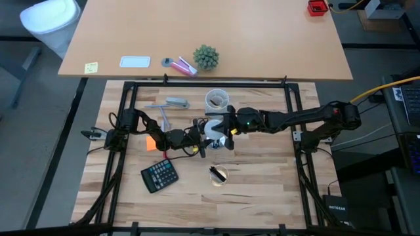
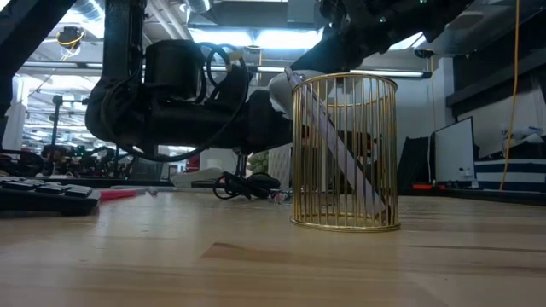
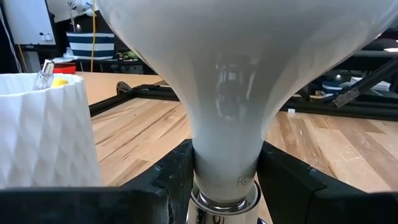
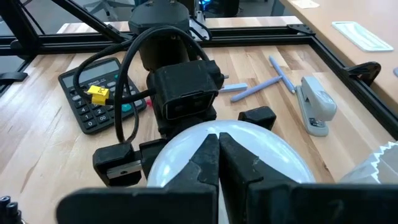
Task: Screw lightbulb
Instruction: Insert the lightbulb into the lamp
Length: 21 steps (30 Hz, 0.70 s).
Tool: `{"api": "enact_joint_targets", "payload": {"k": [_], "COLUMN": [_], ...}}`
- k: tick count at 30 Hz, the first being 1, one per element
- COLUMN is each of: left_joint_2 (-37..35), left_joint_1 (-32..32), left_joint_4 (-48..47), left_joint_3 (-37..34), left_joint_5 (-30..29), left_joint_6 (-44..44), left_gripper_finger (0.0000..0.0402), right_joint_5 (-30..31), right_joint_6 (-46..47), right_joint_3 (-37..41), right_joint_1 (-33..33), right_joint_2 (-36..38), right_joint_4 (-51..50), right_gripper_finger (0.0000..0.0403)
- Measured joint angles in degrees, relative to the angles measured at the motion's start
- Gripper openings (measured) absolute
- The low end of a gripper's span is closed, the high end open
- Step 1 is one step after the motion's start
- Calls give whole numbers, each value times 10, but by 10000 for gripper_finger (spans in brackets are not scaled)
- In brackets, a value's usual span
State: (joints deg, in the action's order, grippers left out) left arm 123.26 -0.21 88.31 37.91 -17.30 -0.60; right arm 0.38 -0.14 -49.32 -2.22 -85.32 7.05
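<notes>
The white lightbulb is held above the middle of the table between my two grippers. In the left wrist view its neck narrows down to a grey metal base. My left gripper comes in from the table's left and is shut on the bulb. My right gripper comes in from the right. Its fingers are shut together right at the bulb's round dome. My left gripper pinches the bulb's neck, just above the metal base, between its two fingers. One finger is on each side, and the fingers run across the bulb. The bulb is clear of the table, its dome pointing up. My right gripper's shut fingertips lie over the middle of the dome; I cannot tell whether they touch it.
A pale ribbed cup stands just beyond the grippers. A gold wire pen holder and a black calculator are nearer the front. A grey stapler and pens lie far left. A black cord lies on the table.
</notes>
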Motion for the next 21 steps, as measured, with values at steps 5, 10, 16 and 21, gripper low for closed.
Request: {"api": "enact_joint_targets", "payload": {"k": [5, 10, 16, 21], "left_joint_2": [-3, -4, -6, -7], "left_joint_1": [-7, -8, -7, -7], "left_joint_4": [-3, -2, -12, -19], "left_joint_3": [0, 0, 0, 0], "left_joint_5": [-5, -5, -3, -4], "left_joint_6": [9, 10, 4, -1], "left_gripper_finger": [153, 153, 153, 153], "right_joint_5": [11, 14, 15, 16], "right_joint_6": [0, 1, 1, 1], "right_joint_3": [0, 0, 0, 0], "right_joint_1": [0, 0, 0, 0], "right_joint_2": [0, 0, 0, 0], "right_joint_4": [0, -1, -1, -1], "right_gripper_finger": [5, 5, 5, 5]}}
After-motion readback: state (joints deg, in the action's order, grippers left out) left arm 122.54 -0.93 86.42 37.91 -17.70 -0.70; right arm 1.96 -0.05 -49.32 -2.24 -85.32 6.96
